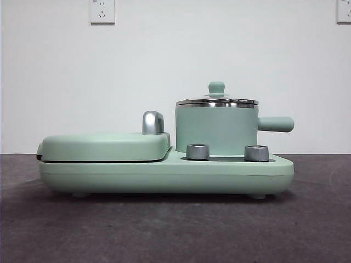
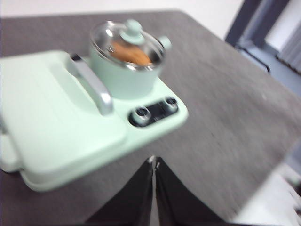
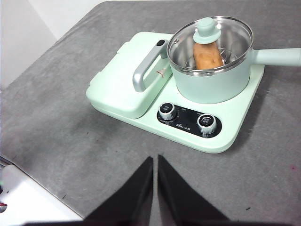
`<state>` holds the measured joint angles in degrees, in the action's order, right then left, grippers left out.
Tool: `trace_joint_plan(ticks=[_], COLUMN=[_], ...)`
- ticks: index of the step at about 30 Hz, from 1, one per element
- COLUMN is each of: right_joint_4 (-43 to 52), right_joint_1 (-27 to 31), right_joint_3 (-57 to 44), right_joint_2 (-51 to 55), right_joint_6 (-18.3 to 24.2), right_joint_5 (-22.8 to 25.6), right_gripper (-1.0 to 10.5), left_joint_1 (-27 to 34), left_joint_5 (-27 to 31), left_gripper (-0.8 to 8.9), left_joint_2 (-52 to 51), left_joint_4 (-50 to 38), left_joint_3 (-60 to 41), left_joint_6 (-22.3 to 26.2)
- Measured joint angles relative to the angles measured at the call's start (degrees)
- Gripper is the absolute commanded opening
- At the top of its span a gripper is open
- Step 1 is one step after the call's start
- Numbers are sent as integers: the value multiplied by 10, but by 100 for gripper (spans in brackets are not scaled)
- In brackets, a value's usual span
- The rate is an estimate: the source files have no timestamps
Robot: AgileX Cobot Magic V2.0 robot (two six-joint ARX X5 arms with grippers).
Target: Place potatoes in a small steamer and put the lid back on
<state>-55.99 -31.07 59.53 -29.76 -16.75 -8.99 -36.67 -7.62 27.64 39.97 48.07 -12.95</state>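
Both tools, left and right, clenched empty above table; potato under lid in steamer; panel lettering unreadable.

You face a plain white wall with two white power sockets high up, one socket toward the left and another socket cut by the right edge. The counter is covered in dark grey, felt-like material with small specks, evenly lit, with only soft shadows. In the left wrist view, beyond the counter's far corner, you see dark upright frame bars and a pale bluish floor, all blurred.
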Motion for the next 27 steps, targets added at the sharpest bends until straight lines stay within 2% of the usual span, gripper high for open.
trace_joint_plan(ticks=[4,7,9,13,16,27], right_joint_4=[0,0,0,0,0,1], right_joint_1=[0,0,0,0,0,0], right_joint_3=[0,0,0,0,0,0], right_joint_2=[0,0,0,0,0,0], right_joint_6=[0,0,0,0,0,0], right_joint_5=[0,0,0,0,0,0], right_gripper=[12,12,12,12,12,12], left_joint_1=[82,160,210,285,318,336], left_joint_5=[-46,-41,-40,-31,-27,-26], left_gripper=[8,8,8,8,8,8], left_joint_2=[-73,-131,-170,-240,-272,-273], left_joint_4=[-143,-271,-318,-322,-324,-303], left_joint_3=[-119,-233,-305,-410,-449,-462], left_joint_6=[6,45,72,99,108,110])
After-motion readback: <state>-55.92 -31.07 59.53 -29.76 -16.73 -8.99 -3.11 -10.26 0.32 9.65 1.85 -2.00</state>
